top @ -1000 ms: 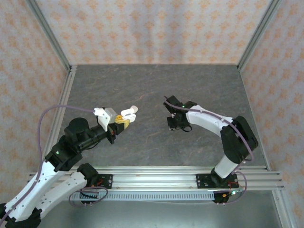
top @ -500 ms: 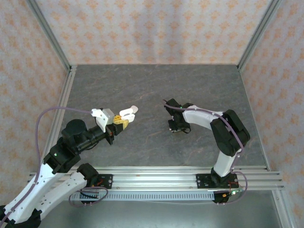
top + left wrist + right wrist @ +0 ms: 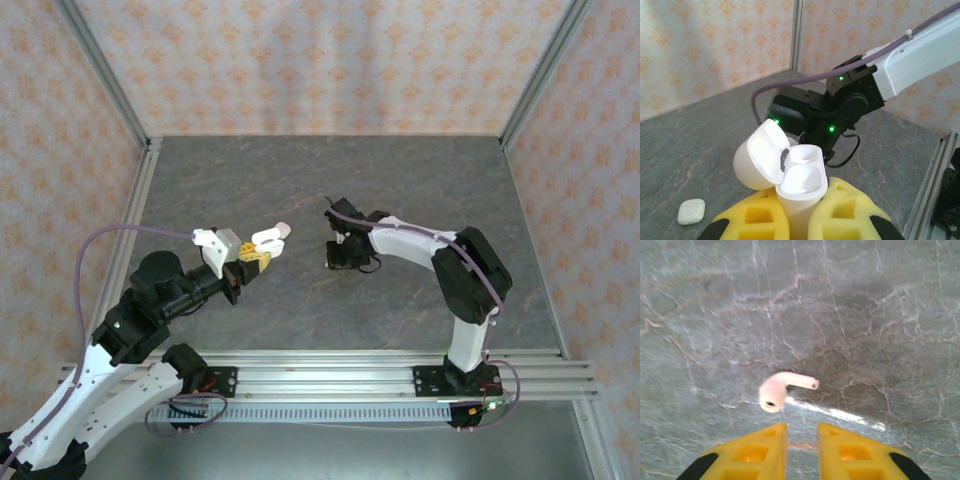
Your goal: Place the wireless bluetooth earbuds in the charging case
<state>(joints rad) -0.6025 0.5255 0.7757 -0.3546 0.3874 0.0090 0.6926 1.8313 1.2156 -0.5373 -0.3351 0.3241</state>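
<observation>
One earbud (image 3: pixel 782 390) lies on its side on the surface (image 3: pixel 880 315), just ahead of the right tool (image 3: pixel 802 437). That tool's yellow fingers are slightly spread with nothing between them. In the right wrist view the stem points right and the bud end sits left.

Step in hand, my read: pick that earbud.
- Widen the fingers first, then come down centred where stem meets bud.
- Close across the narrow axis. The part is tiny and smooth, so a hard or off-centre pinch will likely squirt it out.
- Leave the stem tip free so it can go into a bay stem-first.

The left tool (image 3: pixel 800 207) is pinching the charging case (image 3: pixel 800 175), raised off the surface with its lid (image 3: pixel 760 157) hinged back. Both bays look empty. Best to hold it steady, mouth toward the right arm (image 3: pixel 920 55).

A second white case (image 3: pixel 691 211), shut, lies on the surface.

No brand, label or text is readable anywhere. The only markings are green lights (image 3: pixel 831 128) on both arms.
</observation>
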